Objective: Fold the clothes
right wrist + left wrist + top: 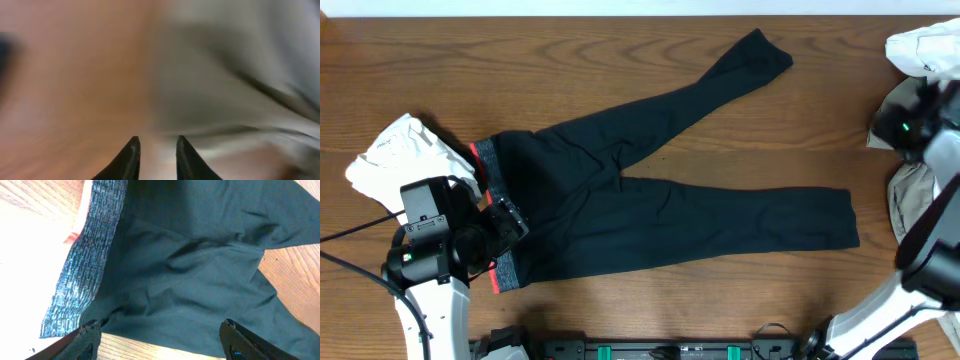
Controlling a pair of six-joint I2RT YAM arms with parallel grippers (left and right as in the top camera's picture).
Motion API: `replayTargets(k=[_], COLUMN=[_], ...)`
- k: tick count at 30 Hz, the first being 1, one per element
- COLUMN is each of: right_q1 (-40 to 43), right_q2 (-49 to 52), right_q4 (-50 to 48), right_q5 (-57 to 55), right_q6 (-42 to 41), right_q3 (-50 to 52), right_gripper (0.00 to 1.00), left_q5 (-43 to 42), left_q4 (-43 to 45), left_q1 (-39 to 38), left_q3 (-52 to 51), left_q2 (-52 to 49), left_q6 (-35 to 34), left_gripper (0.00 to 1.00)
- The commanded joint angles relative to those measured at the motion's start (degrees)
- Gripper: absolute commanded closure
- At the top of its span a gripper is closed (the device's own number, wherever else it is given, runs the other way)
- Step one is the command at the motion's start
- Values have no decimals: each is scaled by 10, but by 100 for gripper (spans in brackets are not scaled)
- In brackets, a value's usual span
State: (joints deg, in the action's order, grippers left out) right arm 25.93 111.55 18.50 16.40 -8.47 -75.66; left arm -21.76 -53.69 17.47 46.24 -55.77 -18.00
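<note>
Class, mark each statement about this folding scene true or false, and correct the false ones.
1. The black trousers lie unfolded, legs spread apart. True.
2. Their waistband is at the robot's right. False: it is at its left.
3. The left gripper is open above the waistband. True.
4. The white cloth at the left lies on the trouser legs. False: it lies beside the waistband.

Both my arms are out, left low, right far off, nothing gripped.
My left arm [425, 245] sits near-left, wrist tipped down, left gripper [159, 330] jaws spread wide. My right arm [932, 262] reaches along the right edge, right gripper [156, 150] jaws parted narrowly; that wrist view is blurred.
</note>
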Motion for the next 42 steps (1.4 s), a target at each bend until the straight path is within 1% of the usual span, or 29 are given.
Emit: replayTargets(k=[1,3,5,9,12,16,20,25,28,31,34,38,39,40,42], right_q1=[-56,-87,-111,-152,-172,-189,-196,-197,-200,-209,-221,-236,-240,-242,-246], right_q2=[-63,-69,-65,-39,-12,37,99,168,202,236,264,293,298,301,302], right_q4=[-2,-3,-7,-37,-83,-157,-230,-326,-360,-349,-318,-276,-270,-265,-254], right_q5=[31,31,26,4,-6,-51,-59,-59,-58,-54,-54,-55,-55,-55,-60], right_q6=[54,60,60,60,60,57,46,-10,-31,-31,-31,-31,-31,-31,-32], right_q3=[-2,-2,-2,-2,-2,-2,-2,-2,-12,-48,-94,-146,-153,-157,-158], right_gripper=[71,63,58,41,34,28,25,22,22,20,16,16,16,20,30], left_q5=[-3,-3,-3,0,0,0,-1,-1,-1,0,4,10,13,15,15], left_q4=[0,3,7,16,22,27,26,28,35,39,39,40,40,39,39], left_q1=[2,2,2,2,2,2,2,2,2,2,2,2,2,2,2], left_q3=[5,5,5,5,5,5,5,5,5,5,5,5,5,5,5], left_q2=[0,0,0,0,-1,-11,-28,-46,-52,-52,-52,-52,-52,-52,-52], left_q6=[4,4,4,4,4,4,4,7,11,11,11,11,10,11,11], left_gripper=[22,22,22,21,21,22,21,21,21,22,21,22,21,21,21])
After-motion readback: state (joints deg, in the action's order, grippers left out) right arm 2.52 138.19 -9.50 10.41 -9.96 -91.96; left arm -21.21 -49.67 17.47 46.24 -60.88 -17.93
